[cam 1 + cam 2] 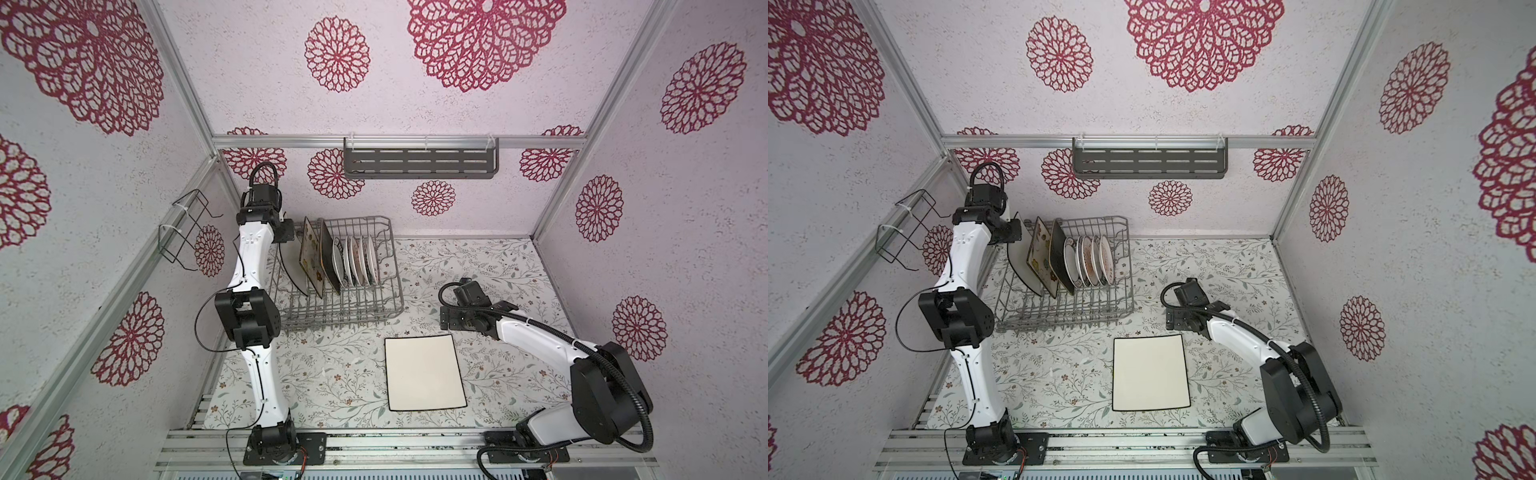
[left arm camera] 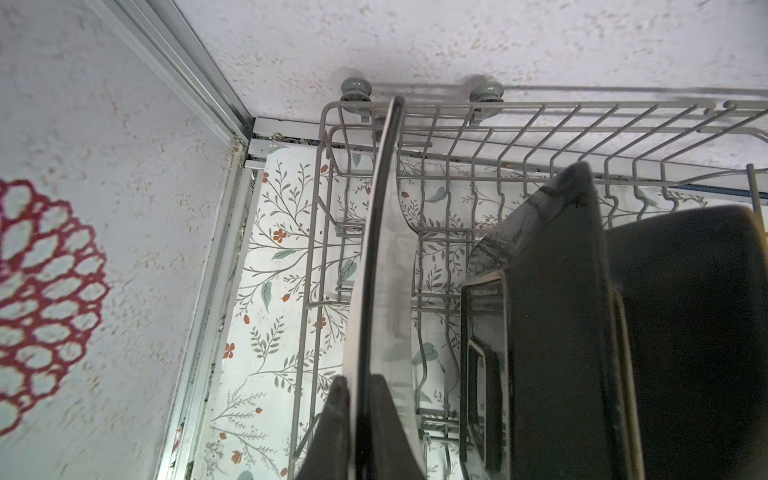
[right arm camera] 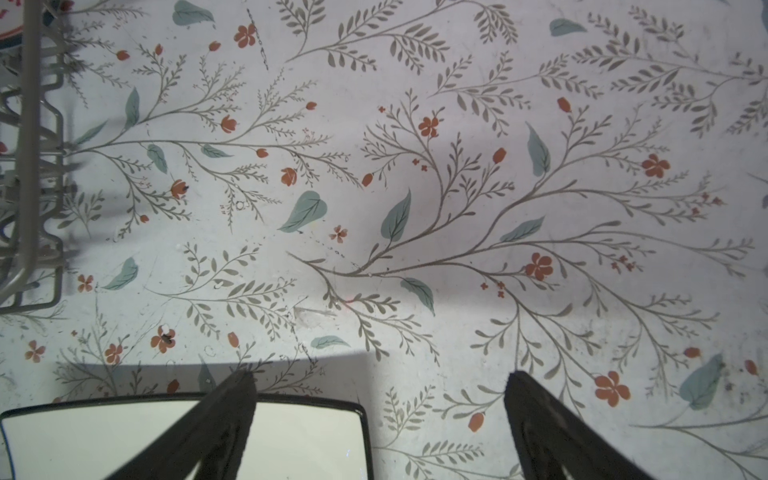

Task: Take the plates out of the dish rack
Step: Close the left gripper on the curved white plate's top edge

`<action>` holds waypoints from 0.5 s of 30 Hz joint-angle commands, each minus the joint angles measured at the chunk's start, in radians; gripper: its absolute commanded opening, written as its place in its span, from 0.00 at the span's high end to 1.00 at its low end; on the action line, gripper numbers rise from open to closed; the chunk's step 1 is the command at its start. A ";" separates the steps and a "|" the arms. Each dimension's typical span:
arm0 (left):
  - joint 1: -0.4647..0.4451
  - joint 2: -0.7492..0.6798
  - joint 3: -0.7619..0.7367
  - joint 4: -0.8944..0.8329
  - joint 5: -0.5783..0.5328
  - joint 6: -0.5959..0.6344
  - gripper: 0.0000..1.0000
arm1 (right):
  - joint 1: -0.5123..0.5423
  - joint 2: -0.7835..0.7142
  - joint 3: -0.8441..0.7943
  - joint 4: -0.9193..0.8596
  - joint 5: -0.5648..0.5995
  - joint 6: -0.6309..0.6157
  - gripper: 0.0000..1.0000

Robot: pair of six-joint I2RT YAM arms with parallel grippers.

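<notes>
Two arms, white shells with black joints: left arm (image 1: pixel 249 257) carries thin black wire (image 1: pixel 199 320) (right arm (image 1: pixel 540 338) a ribbed hose (image 1: pixel 642 395)); right gripper (image 3: pixel 379 376) has black tapered fingers (image 3: pixel 216 424).

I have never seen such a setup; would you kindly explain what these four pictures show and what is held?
These are two white robot arms, each ending in a two-fingered gripper. Two pictures look down from overhead; the other two come from a camera on each wrist. On the floral table stands a grey wire dish rack holding upright plates: a cream floral plate, a dark brown plate and small round plates. One white plate lies flat on the table. The left gripper is shut on the rim of a second white plate, standing at the rack's left end. The right gripper hangs open and empty above the table.
</notes>
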State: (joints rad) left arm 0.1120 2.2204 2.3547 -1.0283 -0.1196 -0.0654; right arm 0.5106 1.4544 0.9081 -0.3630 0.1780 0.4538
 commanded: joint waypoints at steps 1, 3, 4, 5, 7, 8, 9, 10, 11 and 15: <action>0.014 -0.108 0.039 0.109 -0.049 0.004 1.00 | -0.005 -0.045 -0.005 0.011 -0.007 0.001 0.03; 0.013 -0.114 0.044 0.104 -0.052 0.006 1.00 | -0.005 -0.048 -0.011 0.012 -0.008 0.001 0.03; 0.014 -0.118 0.043 0.104 -0.056 0.006 1.00 | -0.006 -0.049 -0.012 0.013 -0.008 0.002 0.03; 0.014 -0.122 0.043 0.102 -0.058 0.009 1.00 | -0.005 -0.051 -0.014 0.013 -0.008 0.002 0.03; 0.011 -0.131 0.046 0.101 -0.066 0.013 1.00 | -0.006 -0.051 -0.018 0.016 -0.009 0.003 0.03; 0.011 -0.136 0.045 0.102 -0.070 0.016 1.00 | -0.006 -0.055 -0.019 0.016 -0.009 0.004 0.03; 0.011 -0.139 0.046 0.100 -0.075 0.018 1.00 | -0.006 -0.054 -0.021 0.018 -0.008 0.005 0.03; 0.009 -0.143 0.047 0.097 -0.078 0.023 1.00 | -0.006 -0.054 -0.023 0.020 -0.009 0.007 0.04; 0.008 -0.145 0.051 0.092 -0.082 0.027 1.00 | -0.006 -0.055 -0.024 0.025 -0.013 0.006 0.04; 0.003 -0.167 0.058 0.076 -0.098 0.039 1.00 | -0.008 -0.052 -0.027 0.041 -0.023 0.005 0.04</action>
State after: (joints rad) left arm 0.1143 2.1593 2.3550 -1.0336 -0.1806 -0.0525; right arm 0.5095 1.4376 0.8783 -0.3450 0.1680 0.4545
